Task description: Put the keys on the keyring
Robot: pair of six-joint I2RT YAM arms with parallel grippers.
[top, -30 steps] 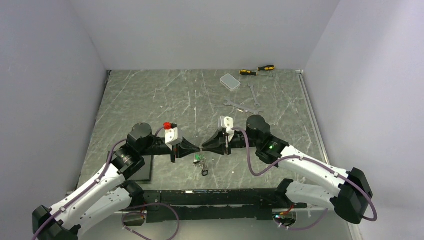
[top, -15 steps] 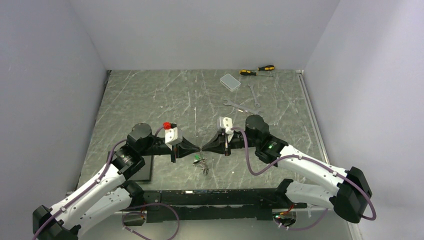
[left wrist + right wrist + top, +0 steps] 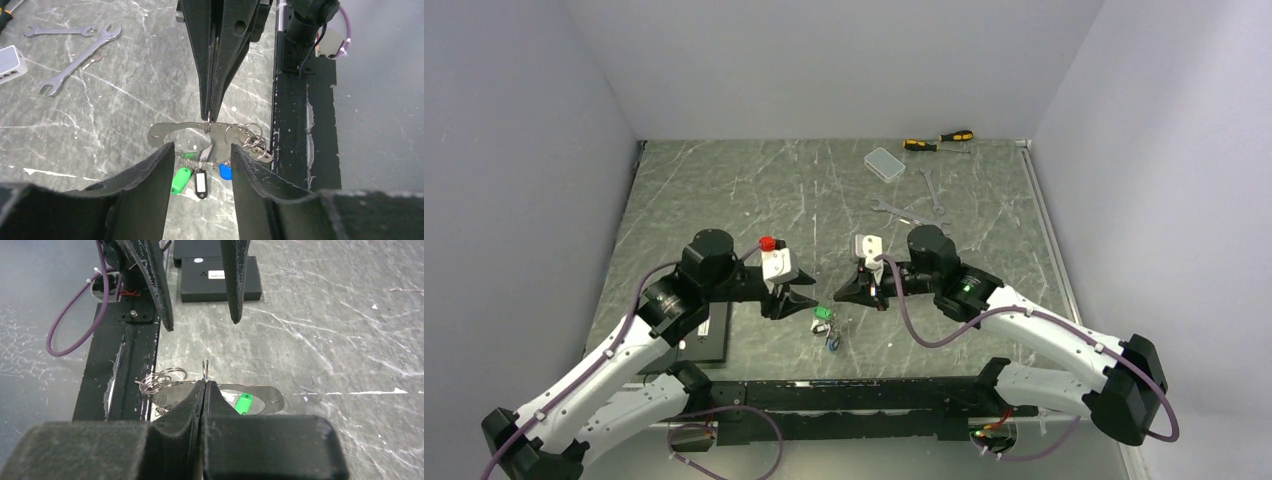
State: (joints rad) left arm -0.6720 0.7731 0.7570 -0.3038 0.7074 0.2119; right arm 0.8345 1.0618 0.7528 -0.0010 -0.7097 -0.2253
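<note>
Now right pincer (image 3: 204, 382) pinches the keyring (image 3: 180, 125), left pincer (image 3: 202, 146) parted opposite

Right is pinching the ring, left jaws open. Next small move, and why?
Probably ease the left gripper forward and close it on the keyring at its near side. The right gripper alone pinches the wire, the left stands open and clear of it, and the keys dangle beneath. A second grip should steady the loop.

Passage between left gripper (image 3: 808, 303) and right gripper (image 3: 839, 293) is clear above keyring (image 3: 180, 124) and keys (image 3: 201, 182). Open tabletop (image 3: 724, 190) is seen behind them, bounded by wrenches (image 3: 899, 212).
</note>
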